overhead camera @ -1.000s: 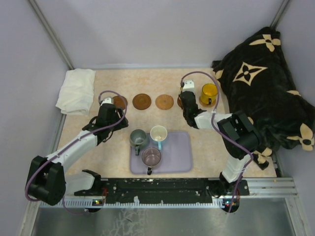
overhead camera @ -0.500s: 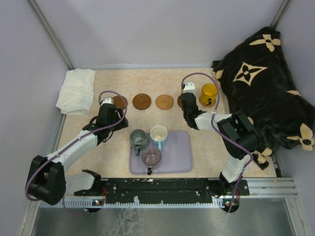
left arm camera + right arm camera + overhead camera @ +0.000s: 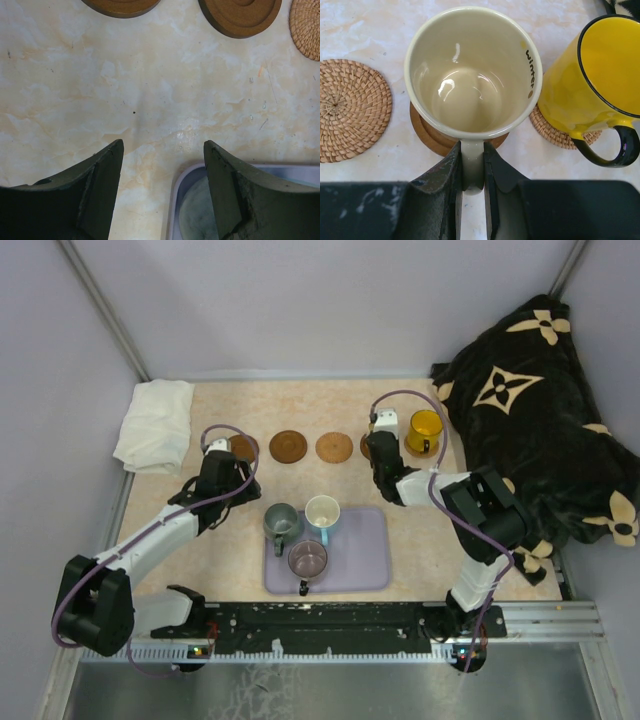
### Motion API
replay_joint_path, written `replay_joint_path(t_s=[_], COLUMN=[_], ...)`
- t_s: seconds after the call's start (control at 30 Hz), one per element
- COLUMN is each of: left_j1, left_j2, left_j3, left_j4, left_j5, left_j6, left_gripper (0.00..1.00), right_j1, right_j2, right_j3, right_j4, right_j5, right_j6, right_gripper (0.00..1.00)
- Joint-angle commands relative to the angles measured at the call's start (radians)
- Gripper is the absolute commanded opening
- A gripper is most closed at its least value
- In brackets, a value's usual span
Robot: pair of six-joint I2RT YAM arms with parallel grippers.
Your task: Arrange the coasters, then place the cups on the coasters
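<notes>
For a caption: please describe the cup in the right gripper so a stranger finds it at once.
Find the black flowered blanket on the right; beside it stands a yellow cup. Just left of that, on a brown wooden coaster, is the cream cup, the only one whose handle the right gripper clamps.

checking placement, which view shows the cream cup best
Right wrist: the cream cup fills the frame on a wooden coaster, handle pinched by the right gripper. Top external hides it under that gripper; left wrist misses it.
</notes>
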Motion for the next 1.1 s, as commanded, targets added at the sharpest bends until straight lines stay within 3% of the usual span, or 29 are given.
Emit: replay_joint_path(t_s=[0.0, 0.2, 0.27, 0.37, 0.53, 0.87, 1.07], left_j1=[-0.005, -0.004, -0.005, -0.004, -0.004, -0.003, -0.005], left_j2=[0.000, 0.001, 0.003, 0.003, 0.001, 0.001, 0.000], left_j3=[0.019, 0.022, 0.022, 0.021, 0.021, 0.020, 0.019], left_j4=[0.012, 0.011, 0.012, 0.010, 0.007, 0.009, 0.010], left_j5=[0.000, 0.007, 0.009, 0.008, 0.007, 0.010, 0.014], left_j6=[0.007, 0.003, 0.001, 0.000, -0.001, -0.003, -0.007], left_gripper=[0.72, 0.72, 0.72, 0.72, 0.72, 0.72, 0.72], right_j1=[-0.007, -0.007, -0.007, -0.007, -0.007, -0.007, 0.008], right_j2=[-0.044, -0.044, -0.045, -0.043, -0.040, -0.074, -0.192], right_j3=[0.002, -0.004, -0.004, 0.001, 0.011, 0.035, 0.049], right_j4=[0.122, 0.107, 0.104, 0.102, 0.102, 0.075, 0.007], right_j5=[0.040, 0.049, 0.043, 0.032, 0.013, 0.023, 0.094], right_j6=[0.050, 0.062, 0.061, 0.053, 0.033, 0.013, 0.040], right_gripper=[0.00, 0.03, 0.12, 0.35, 0.56, 0.63, 0.70])
